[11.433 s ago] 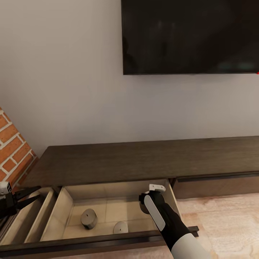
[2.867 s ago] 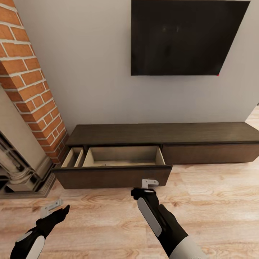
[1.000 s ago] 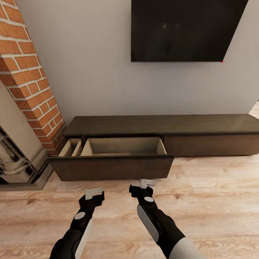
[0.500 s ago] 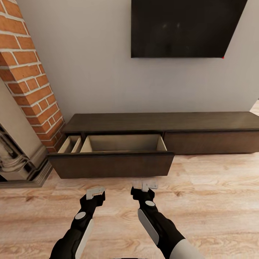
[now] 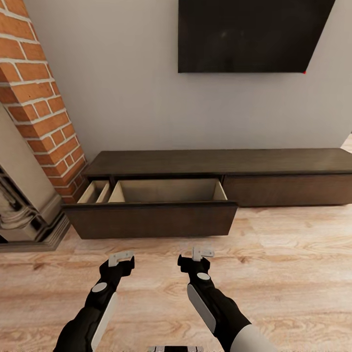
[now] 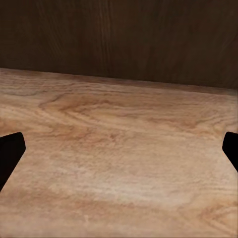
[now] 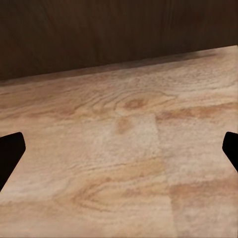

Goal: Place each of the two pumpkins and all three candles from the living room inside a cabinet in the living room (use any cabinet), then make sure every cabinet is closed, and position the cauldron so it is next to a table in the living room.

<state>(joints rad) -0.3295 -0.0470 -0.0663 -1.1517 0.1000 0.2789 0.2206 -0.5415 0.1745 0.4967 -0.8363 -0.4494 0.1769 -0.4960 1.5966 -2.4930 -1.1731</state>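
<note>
Both claws hover low over the wooden floor, empty and spread wide: in each wrist view the fingertips sit at opposite edges with bare planks between. Just ahead of the left claw and the right claw stands the cabinet, its wide drawer pulled out toward them; the beige inside holds candles, though its bottom is hidden behind the front.

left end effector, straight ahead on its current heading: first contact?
Most likely the dark front panel of the cabinet's open drawer. The left end effector, open and empty, points at it over bare wood floor; nothing lies between. Exact gap unclear.
</note>
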